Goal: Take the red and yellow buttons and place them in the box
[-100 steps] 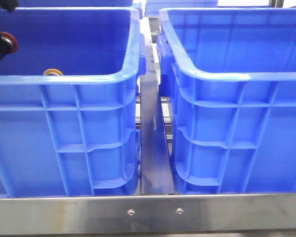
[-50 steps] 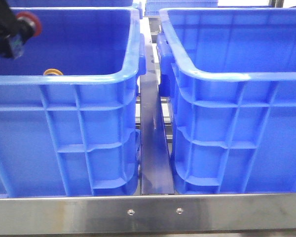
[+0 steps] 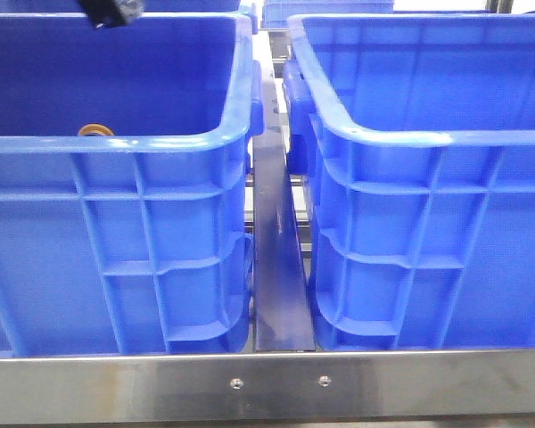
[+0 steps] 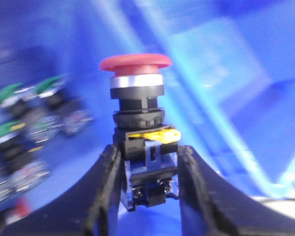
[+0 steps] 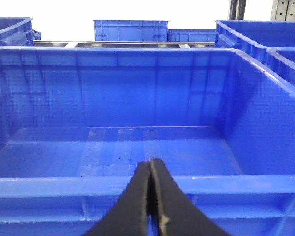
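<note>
In the left wrist view my left gripper is shut on the blue-black body of the red button, whose cap points away from the fingers. In the front view only a dark bit of the left arm shows, at the top edge above the left blue crate. The yellow button peeks over that crate's front rim. The right blue crate, the box, stands beside it; the right wrist view shows its bare floor. My right gripper is shut and empty, in front of the box's near wall.
Several green-capped buttons lie blurred on the left crate's floor in the left wrist view. A steel bar runs between the two crates, and a metal rail crosses the front. More blue crates stand behind.
My left gripper has risen with the red button from inside the left crate up and rightwards, almost out of the front view's top edge. The right arm has not moved.
</note>
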